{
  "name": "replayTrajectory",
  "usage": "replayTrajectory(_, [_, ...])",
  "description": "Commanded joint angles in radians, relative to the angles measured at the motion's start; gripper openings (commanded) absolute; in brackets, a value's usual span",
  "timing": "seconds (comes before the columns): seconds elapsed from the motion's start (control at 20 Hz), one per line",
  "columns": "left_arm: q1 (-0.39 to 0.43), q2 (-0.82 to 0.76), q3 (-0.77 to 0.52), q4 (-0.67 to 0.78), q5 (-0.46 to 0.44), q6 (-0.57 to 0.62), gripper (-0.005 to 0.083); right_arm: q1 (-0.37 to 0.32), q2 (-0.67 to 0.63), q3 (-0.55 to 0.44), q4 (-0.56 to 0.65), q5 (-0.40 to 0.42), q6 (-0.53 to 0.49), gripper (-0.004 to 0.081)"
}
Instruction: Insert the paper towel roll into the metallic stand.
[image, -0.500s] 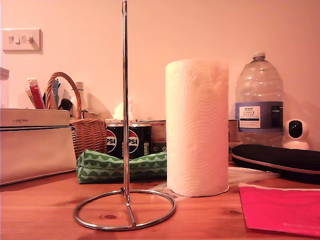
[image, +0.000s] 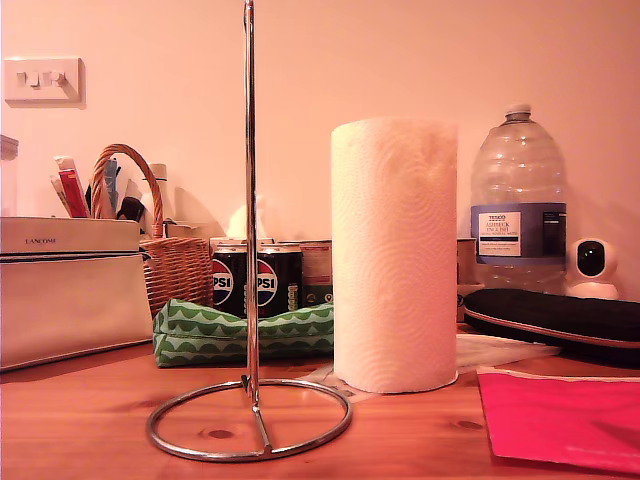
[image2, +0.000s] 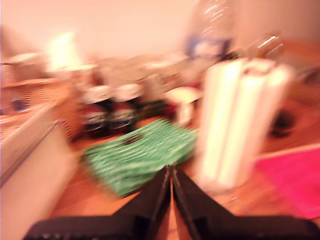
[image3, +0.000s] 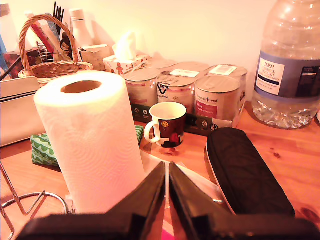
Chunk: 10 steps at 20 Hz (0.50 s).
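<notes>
1. Exterior view: you have the paper towel roll (image: 395, 255) standing upright on the wooden surface (image: 80, 420), just beside the metallic stand (image: 250, 300) and to that view's right of it. The stand's ring base lies flat and its upright rod rises past the roll's top, out of frame. No arm shows here, so judge the task as not yet begun: the roll is ungrasped and the rod is bare.

2. First wrist view: the picture is heavily smeared. My first gripper (image2: 171, 195) has its jaws pressed together with nothing between them. Beyond them you can make out the roll (image2: 240, 125) as a pale streaked column and a green patterned pouch (image2: 140, 155).

3. Second wrist view: my second gripper (image3: 166, 197) also has its jaws closed and empty, with the roll (image3: 92, 145) near and slightly to one side, its hollow core visible on top. Part of the stand (image3: 25, 205) peeks beside it.

4. Your next move likely calls for spreading a set of jaws, gripping the roll, lifting it above the rod's tip, and lining the core up before lowering.
</notes>
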Motion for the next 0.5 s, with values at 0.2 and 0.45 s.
replayTrajectory(0.2, [-0.043, 0.069, -0.01, 0.013, 0.029, -0.024, -0.0019, 0.004, 0.006, -0.013, 0.012, -0.001, 0.002, -0.0011])
replayTrajectory(0.45, [-0.159, 0.146, -0.032, 0.09, 0.027, -0.03, -0.0019, 0.004, 0.007, -0.013, 0.012, -0.001, 0.001, -0.0011])
